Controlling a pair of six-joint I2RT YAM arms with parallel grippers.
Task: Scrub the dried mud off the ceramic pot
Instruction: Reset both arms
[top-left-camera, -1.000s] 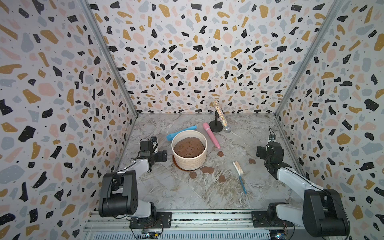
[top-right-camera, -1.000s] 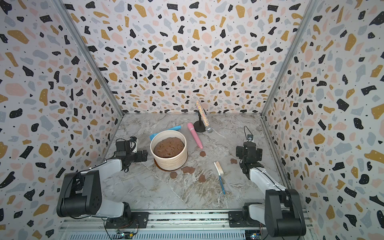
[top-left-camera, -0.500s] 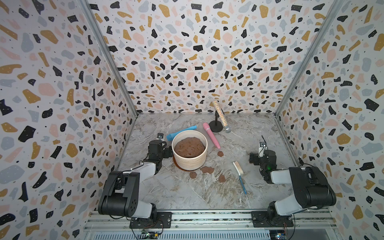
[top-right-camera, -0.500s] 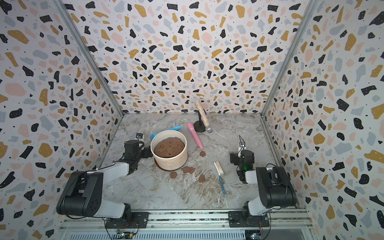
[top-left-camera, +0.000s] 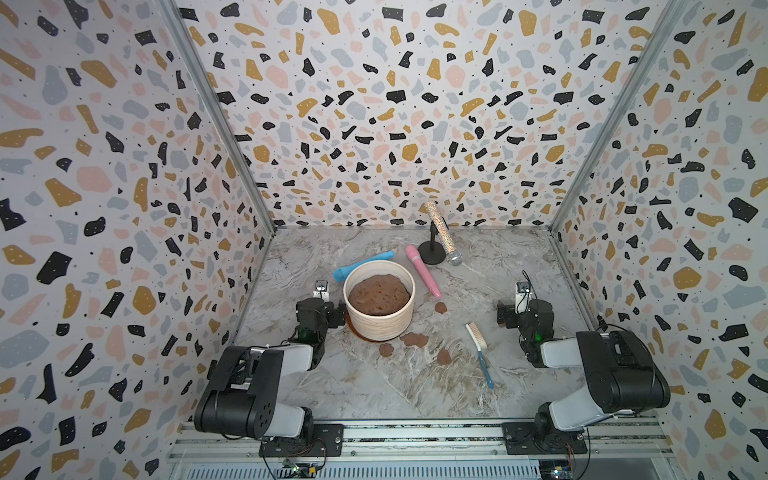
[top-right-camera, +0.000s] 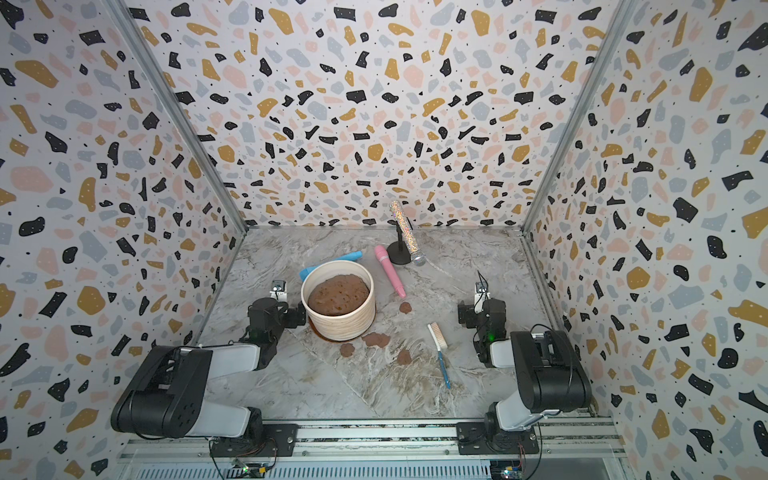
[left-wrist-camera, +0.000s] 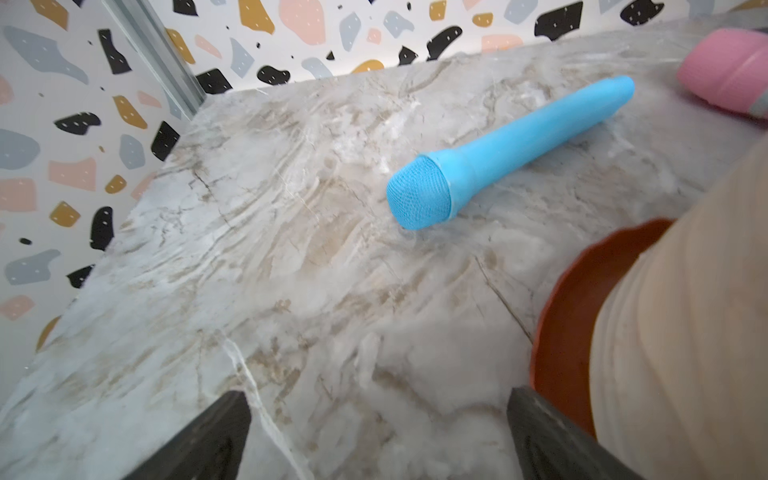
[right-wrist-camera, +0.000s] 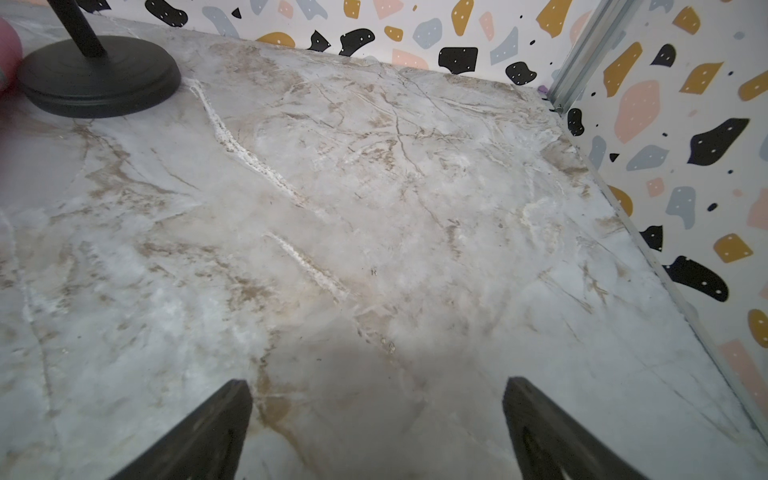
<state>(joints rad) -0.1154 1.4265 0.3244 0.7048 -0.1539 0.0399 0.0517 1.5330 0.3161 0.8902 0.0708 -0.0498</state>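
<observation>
While the left hand (left-wrist-camera: 378, 399) stands wide and empty just beside the ceramic pot (top-left-camera: 380, 324), right hand (right-wrist-camera: 376, 386) equally wide and empty, well apart from the pot, dried mud (top-left-camera: 414, 339) in flat patches on the desk (top-left-camera: 374, 386) near the pot's base, brush (top-left-camera: 477, 341) between pot and right hand

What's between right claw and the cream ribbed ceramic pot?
A flat brown dried-mud patch; the blue-handled brush sits just off that line. Both top views.
</observation>
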